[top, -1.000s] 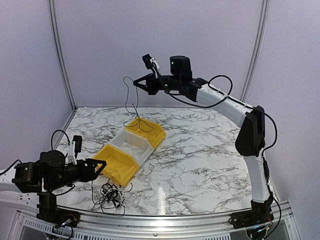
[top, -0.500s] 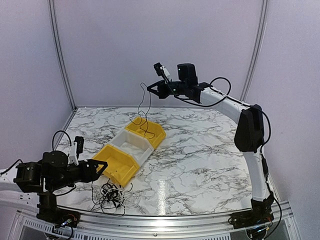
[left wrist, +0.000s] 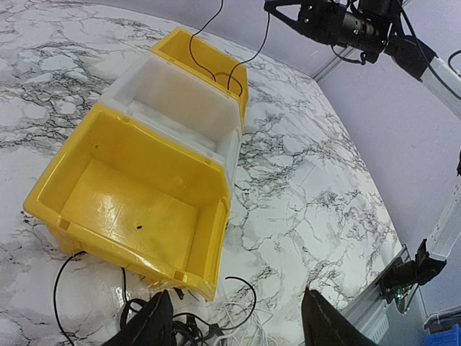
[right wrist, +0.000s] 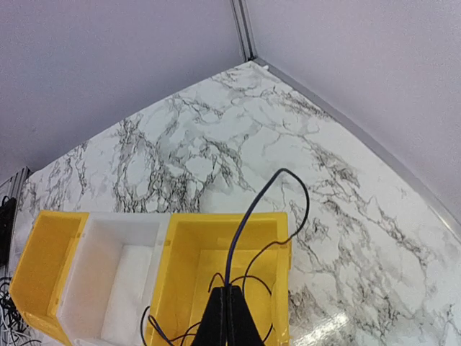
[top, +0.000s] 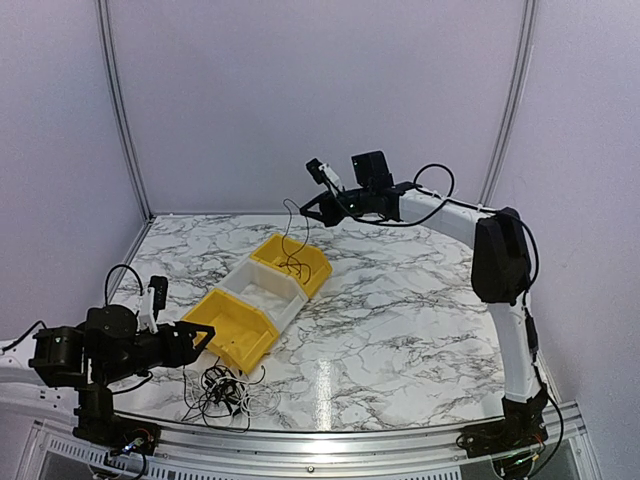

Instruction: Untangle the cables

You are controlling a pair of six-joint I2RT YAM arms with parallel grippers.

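- From above, the right gripper (top: 312,211) hangs high over the far yellow bin (top: 315,278). It is pinched shut on one black cable (top: 291,240), whose lower end coils down inside that bin. I'd say this one cord is freed and nearly delivered, though not yet let go.
- In the same view, the left gripper (top: 200,335) sits low beside the near yellow bin (top: 245,350), jaws partly apart and holding nothing. The tangle (top: 222,392) of mostly black loops lies on the table (top: 400,330) just in front of that bin. To my eye, most of the job is not yet done.
- The left wrist view shows its fingers (left wrist: 153,324) spread, with loops of the tangle (left wrist: 191,328) on the table between them, apparently untouched. No cable shows in the near yellow bin. What the white bin (left wrist: 180,108) holds, I cannot tell.
- The right wrist view shows the jaws closed tight on the black cable (right wrist: 245,231). It arcs up, then drops into the far yellow bin (right wrist: 223,218) right below.
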